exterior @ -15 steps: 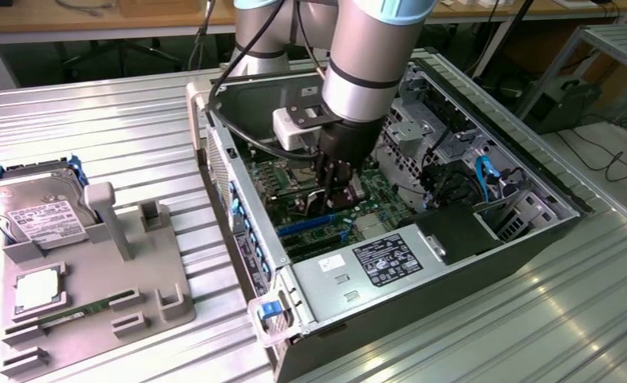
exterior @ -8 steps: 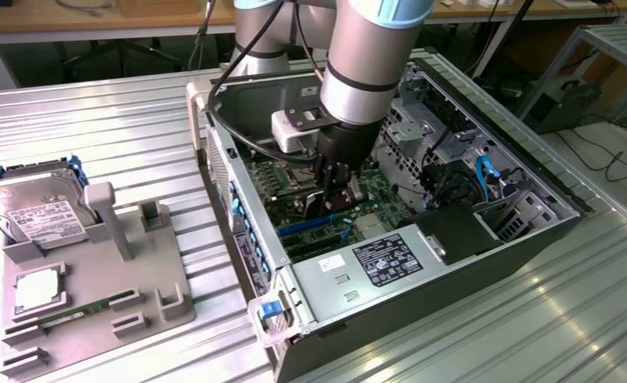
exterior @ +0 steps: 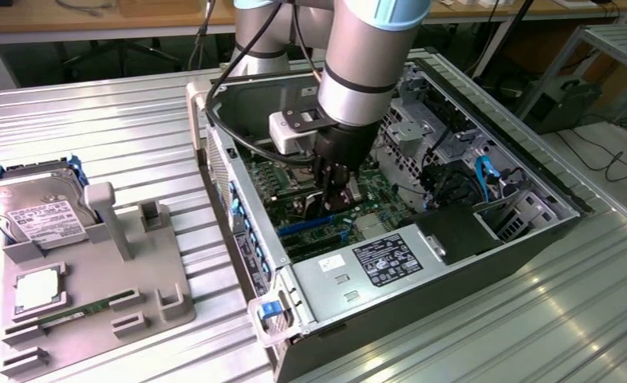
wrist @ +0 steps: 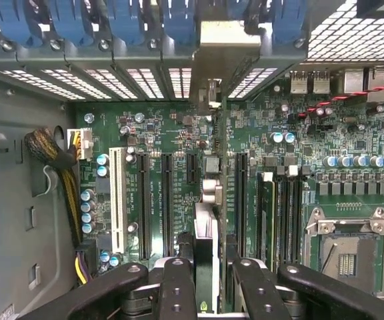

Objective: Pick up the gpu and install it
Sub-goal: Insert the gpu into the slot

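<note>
My gripper [exterior: 332,190] is down inside the open computer case [exterior: 454,80], shut on the gpu [exterior: 319,211], which hangs edge-down just above the green motherboard [exterior: 281,179]. In the wrist view the gpu [wrist: 207,233] shows edge-on, running away from my gripper [wrist: 211,268] between two long black expansion slots [wrist: 167,200]. Its silver bracket [wrist: 223,57] reaches the row of rear slot openings in the case wall. I cannot tell whether the card's edge touches a slot.
A white slot [wrist: 117,200], a cable bundle [wrist: 59,167] and the CPU socket [wrist: 349,253] flank the card. The power supply [exterior: 383,259] lies close by the gripper. Outside the case, a grey fixture [exterior: 132,295] holds a hard drive [exterior: 37,215] and a memory stick [exterior: 80,313].
</note>
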Controlling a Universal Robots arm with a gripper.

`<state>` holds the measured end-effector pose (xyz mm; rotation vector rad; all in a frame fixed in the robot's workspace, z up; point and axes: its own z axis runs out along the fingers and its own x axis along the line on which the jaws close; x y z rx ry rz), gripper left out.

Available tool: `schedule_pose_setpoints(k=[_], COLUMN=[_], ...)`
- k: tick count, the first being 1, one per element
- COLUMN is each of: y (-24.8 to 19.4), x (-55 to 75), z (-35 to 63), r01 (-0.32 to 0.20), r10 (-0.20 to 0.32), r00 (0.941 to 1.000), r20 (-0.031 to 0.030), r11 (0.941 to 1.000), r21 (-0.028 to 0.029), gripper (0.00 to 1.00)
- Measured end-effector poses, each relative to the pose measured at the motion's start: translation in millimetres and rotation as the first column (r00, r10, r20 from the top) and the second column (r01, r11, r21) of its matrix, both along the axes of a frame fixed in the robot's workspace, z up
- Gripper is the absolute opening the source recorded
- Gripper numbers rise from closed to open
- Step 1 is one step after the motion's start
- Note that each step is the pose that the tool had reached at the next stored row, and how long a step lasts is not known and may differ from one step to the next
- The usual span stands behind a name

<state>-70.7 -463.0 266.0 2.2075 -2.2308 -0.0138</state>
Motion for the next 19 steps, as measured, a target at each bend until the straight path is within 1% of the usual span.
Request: schedule_pose_setpoints(k=[3, 5, 8, 10, 19], y=[0.2, 0.3, 0.3, 0.3, 0.8], x=[0.0, 0.9, 2.3, 2.2, 2.4], z=[-1.0, -1.9, -3.1, -3.1, -5.4], r01=[0.000, 0.000, 0.000, 0.000, 0.000], r10=[0.000, 0.000, 0.000, 0.000, 0.000], r00=[1.0000, 1.0000, 1.0000, 1.0000, 1.0000], r20=[-0.0004, -0.0016, -0.0049, -0.0060, -0.0076], r11=[1.0000, 1.0000, 1.0000, 1.0000, 1.0000], r21=[0.0001, 0.0021, 0.0057, 0.0058, 0.0067], gripper=[0.27, 0.27, 0.27, 0.27, 0.27])
